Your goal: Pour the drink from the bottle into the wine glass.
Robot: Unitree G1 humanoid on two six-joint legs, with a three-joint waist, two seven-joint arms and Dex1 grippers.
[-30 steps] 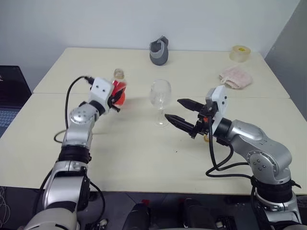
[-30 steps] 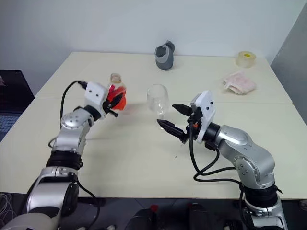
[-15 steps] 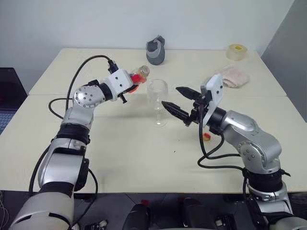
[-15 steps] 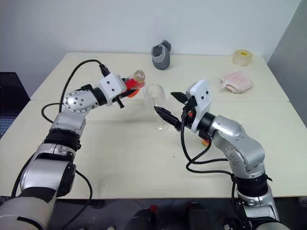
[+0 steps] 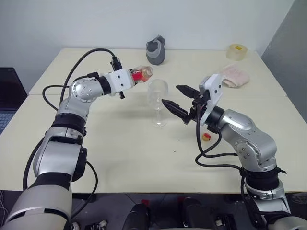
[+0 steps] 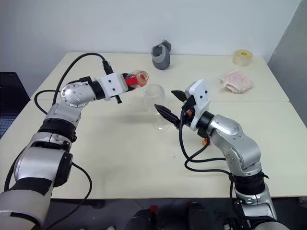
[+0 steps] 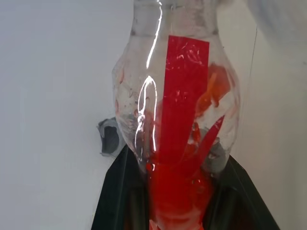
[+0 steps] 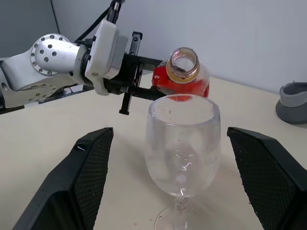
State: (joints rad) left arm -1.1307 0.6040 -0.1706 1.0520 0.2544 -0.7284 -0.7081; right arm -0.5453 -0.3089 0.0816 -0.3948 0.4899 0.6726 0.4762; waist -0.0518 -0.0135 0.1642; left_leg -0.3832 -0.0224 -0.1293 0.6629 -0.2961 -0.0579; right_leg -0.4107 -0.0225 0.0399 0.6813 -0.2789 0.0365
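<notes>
Since a second ago the left gripper (image 5: 130, 79) has lifted the bottle (image 8: 181, 76) from upright beside the wine glass (image 5: 158, 98) and rolled it onto its side, so the open mouth now points at the glass rim. Its two black fingers are pinched on the bottle's lower body, with the neck sticking out level and just beside the bowl, at rim height. The drink (image 7: 184, 158) sits pooled red toward the gripped end (none of it looks to have reached the mouth yet), and the bowl appears to hold no liquid, so by my reading the pour itself is still to come. The bottle wants more tilt and its mouth brought over the rim. The left arm reaches out across the table (image 5: 120, 158), elbow bent. The right gripper (image 5: 180, 101) hangs level, fingers spread wide on either side of the bowl without touching it. A small yellow cap (image 5: 206, 137) lies on the table below the right forearm.
</notes>
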